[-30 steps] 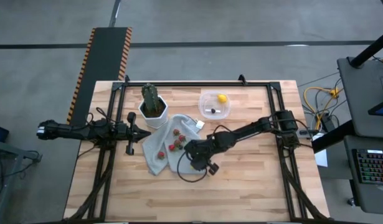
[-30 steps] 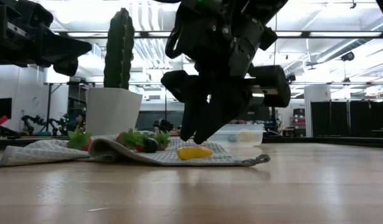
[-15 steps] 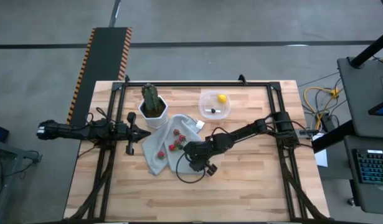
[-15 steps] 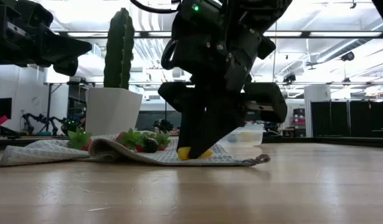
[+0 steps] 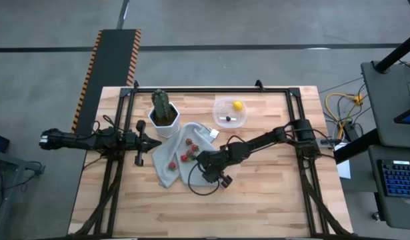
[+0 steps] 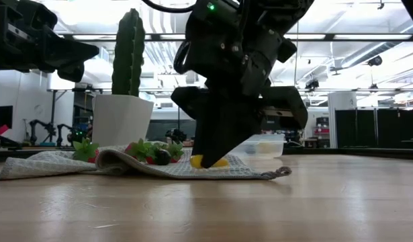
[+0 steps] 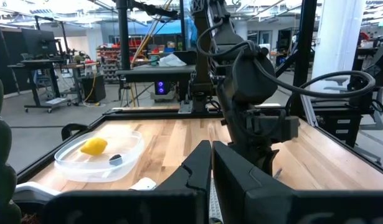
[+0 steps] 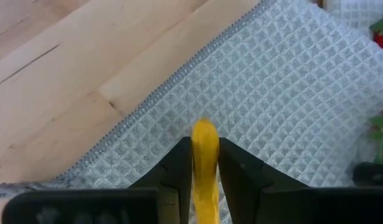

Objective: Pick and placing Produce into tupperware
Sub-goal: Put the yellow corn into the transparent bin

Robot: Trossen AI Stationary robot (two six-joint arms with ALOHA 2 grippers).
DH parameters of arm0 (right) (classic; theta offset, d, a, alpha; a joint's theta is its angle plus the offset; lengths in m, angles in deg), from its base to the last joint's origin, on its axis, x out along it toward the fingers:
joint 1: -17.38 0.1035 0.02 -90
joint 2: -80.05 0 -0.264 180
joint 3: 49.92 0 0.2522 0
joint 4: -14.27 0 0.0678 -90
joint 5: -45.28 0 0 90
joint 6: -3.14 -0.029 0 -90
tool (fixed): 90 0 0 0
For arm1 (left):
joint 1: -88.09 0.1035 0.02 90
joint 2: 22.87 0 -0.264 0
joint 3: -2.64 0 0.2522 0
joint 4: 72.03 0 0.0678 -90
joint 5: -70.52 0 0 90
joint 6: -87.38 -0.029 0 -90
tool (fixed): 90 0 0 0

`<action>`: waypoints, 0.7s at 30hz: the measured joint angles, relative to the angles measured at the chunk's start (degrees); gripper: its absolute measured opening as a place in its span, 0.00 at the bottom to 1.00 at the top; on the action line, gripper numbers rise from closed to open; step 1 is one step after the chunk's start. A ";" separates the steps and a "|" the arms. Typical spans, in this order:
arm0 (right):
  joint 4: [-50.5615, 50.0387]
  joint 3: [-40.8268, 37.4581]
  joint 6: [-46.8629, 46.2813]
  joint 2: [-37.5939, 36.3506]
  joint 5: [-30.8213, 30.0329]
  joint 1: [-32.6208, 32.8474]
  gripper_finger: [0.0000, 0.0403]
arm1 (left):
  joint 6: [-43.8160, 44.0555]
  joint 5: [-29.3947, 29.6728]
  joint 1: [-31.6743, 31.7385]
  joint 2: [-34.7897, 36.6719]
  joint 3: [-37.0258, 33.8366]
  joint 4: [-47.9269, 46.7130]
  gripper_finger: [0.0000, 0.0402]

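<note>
A yellow elongated piece of produce lies on a white waffle cloth, and my right gripper is closing on it. Red berries and a dark one lie farther left on the cloth. The clear tupperware stands at the table's far side with a lemon and a dark piece inside. My left gripper waits shut and level at the table's left edge, touching nothing. My right gripper pinches the yellow piece's two long sides between its two fingers. The fingers slant down from the table's right and lie along the piece. Its free end sticks out past the fingertips. The piece rests on the cloth.
A green cactus in a white pot stands just beyond the cloth's far left corner. A black cable loops in the air beside my right arm. Bare wood lies along the near side.
My right gripper has sunk a little onto the cloth, over the yellow piece. In the low view the piece lay in full sight beneath the fingers; now they cover most of it. The piece has stayed in place.
</note>
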 joint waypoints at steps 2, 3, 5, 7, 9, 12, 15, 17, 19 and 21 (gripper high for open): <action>0.04 0.00 0.00 -0.19 0.00 0.00 0.17 | 0.02 0.00 0.00 0.00 0.00 0.00 0.00; -0.02 0.00 0.00 -0.23 0.00 0.00 0.17 | 0.00 0.00 0.00 0.00 0.00 0.00 0.00; -0.20 0.00 0.05 -0.28 0.00 0.00 0.17 | 0.00 0.00 0.00 0.00 0.00 0.00 0.00; -0.33 0.00 0.35 -0.40 -0.02 0.00 0.15 | 0.00 0.00 0.00 0.00 0.00 0.00 0.00; -0.33 0.00 0.45 -0.66 -0.03 0.00 0.13 | 0.00 0.00 0.00 0.00 0.00 0.00 0.00; -0.29 0.00 1.29 -1.02 -0.11 -0.03 0.08 | 0.01 0.00 0.00 0.00 -0.01 0.00 0.00; -0.28 0.00 1.54 -1.23 -1.14 -0.15 0.04 | 0.00 0.00 0.00 0.00 0.00 0.00 0.00; -0.31 0.00 1.64 -1.35 -3.23 -0.22 0.03 | 0.01 0.00 0.00 0.00 0.00 0.00 0.00; -0.30 0.00 1.87 -1.37 -5.31 -0.42 0.03 | 0.00 0.00 0.00 0.00 -0.02 0.00 0.00; -0.31 0.00 2.29 -1.37 -7.04 -0.73 0.03 | 0.02 0.00 0.00 0.00 -0.01 0.00 0.00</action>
